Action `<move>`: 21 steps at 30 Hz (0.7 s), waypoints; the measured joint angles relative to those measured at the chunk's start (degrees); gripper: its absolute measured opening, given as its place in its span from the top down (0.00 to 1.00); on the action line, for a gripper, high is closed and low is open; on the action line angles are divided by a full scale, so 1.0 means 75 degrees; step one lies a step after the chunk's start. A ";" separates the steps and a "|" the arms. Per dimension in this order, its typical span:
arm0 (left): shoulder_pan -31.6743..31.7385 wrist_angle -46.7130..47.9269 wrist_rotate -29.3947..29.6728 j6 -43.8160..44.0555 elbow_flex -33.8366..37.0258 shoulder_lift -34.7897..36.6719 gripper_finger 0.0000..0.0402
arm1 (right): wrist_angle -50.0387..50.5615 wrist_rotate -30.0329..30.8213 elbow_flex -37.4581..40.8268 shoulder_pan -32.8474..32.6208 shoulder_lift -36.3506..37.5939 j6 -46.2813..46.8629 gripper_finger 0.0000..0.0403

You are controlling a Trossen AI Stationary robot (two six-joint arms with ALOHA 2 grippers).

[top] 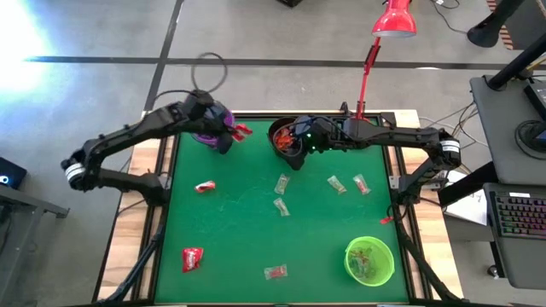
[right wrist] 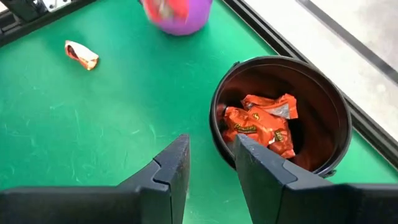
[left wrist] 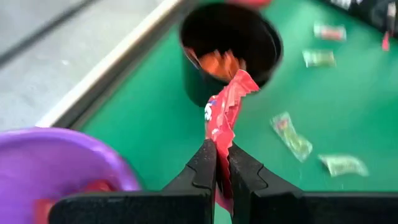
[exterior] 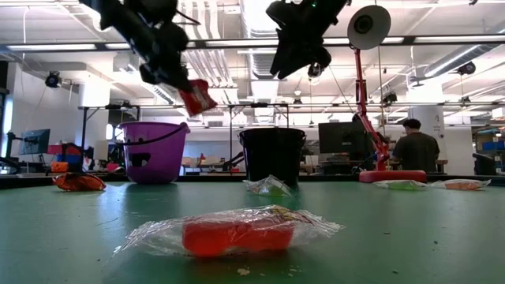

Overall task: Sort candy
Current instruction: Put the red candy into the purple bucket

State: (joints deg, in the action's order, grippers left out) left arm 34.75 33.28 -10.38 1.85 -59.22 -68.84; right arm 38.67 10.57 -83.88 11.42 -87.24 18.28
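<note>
Reaching in from nine o'clock, the left arm (top: pixel 128 136) stretched across the green tabletop (top: pixel 239 230) toward its far edge, elbow bent, wrist over the purple cup (top: pixel 207 128) at eleven o'clock. The right arm (top: pixel 409 141) came in from three o'clock, lying almost level along the far edge, its wrist just beside the black cup (top: pixel 286 136) at twelve o'clock.

The left gripper (left wrist: pixel 222 163) had its jaws clamped on a red-wrapped candy (left wrist: pixel 224 112), held in the air just past the purple cup's rim. The right gripper (right wrist: pixel 211 155) hovered over the near rim of the black cup with its jaws apart and nothing between them; orange-wrapped candies (right wrist: pixel 261 124) lay inside that cup.

A green cup (top: pixel 369 260) stood at five o'clock with sweets in it.

Loose candy lay scattered on the tabletop: greenish cellophane pieces (top: pixel 281 183) near the centre and toward two o'clock, a red packet (top: pixel 192 258) at seven o'clock, another red piece (top: pixel 205 187) at nine o'clock, and one (top: pixel 275 272) at six o'clock.
</note>
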 joint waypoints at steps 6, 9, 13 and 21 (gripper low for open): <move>0.0695 0.0350 0.0596 -0.0154 0.0000 0.0832 1.00 | -0.0020 -0.0001 0.0000 0.0006 0.0000 -0.0510 0.72; 0.1085 0.0862 0.1408 -0.0385 0.0000 0.1112 1.00 | -0.0036 0.0000 0.0000 0.0017 -0.0010 -0.0584 0.73; 0.1522 0.1509 0.1510 -0.0482 0.0000 0.1185 1.00 | -0.0047 0.0000 0.0000 0.0032 -0.0084 -0.0705 0.73; 0.1749 0.1901 0.1525 -0.0821 0.0019 0.0884 1.00 | -0.0052 0.0003 0.0000 0.0032 -0.0175 -0.0648 0.74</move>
State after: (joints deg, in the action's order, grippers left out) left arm 47.87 47.54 1.06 -4.31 -59.08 -62.21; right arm 38.28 10.59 -83.88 11.66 -88.55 13.42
